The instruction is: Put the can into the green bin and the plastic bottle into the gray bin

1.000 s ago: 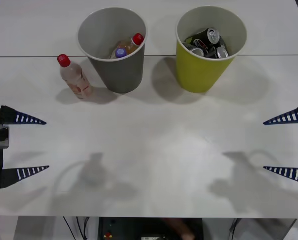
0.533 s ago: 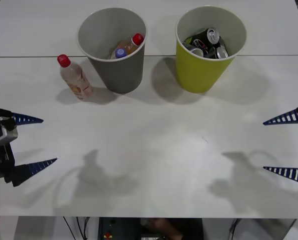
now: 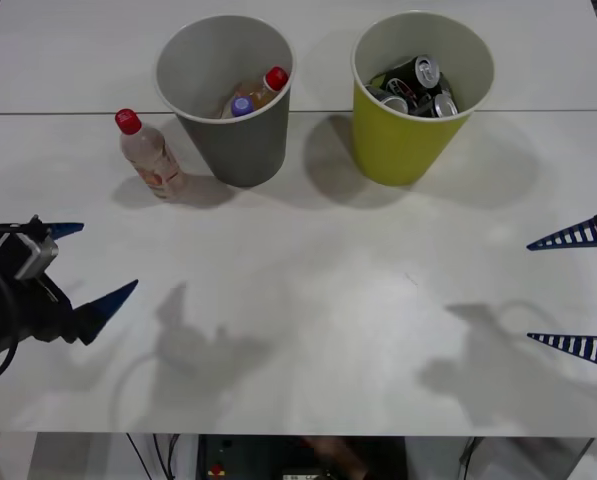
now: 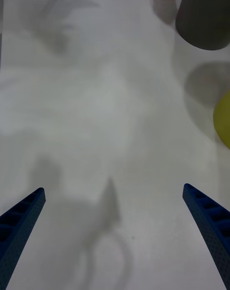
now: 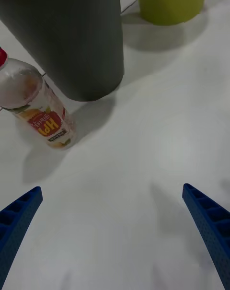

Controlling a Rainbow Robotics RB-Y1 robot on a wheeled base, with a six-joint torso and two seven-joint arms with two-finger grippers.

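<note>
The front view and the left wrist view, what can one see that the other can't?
Only the front view looks down into the bins: cans in the green bin, two bottles in the gray bin, plus the open right pincer at the table's right edge. Only the left wrist view shows the plastic bottle's label close up. Both show the plastic bottle standing on the table beside the gray bin, both bins, and the open left pincer.
</note>
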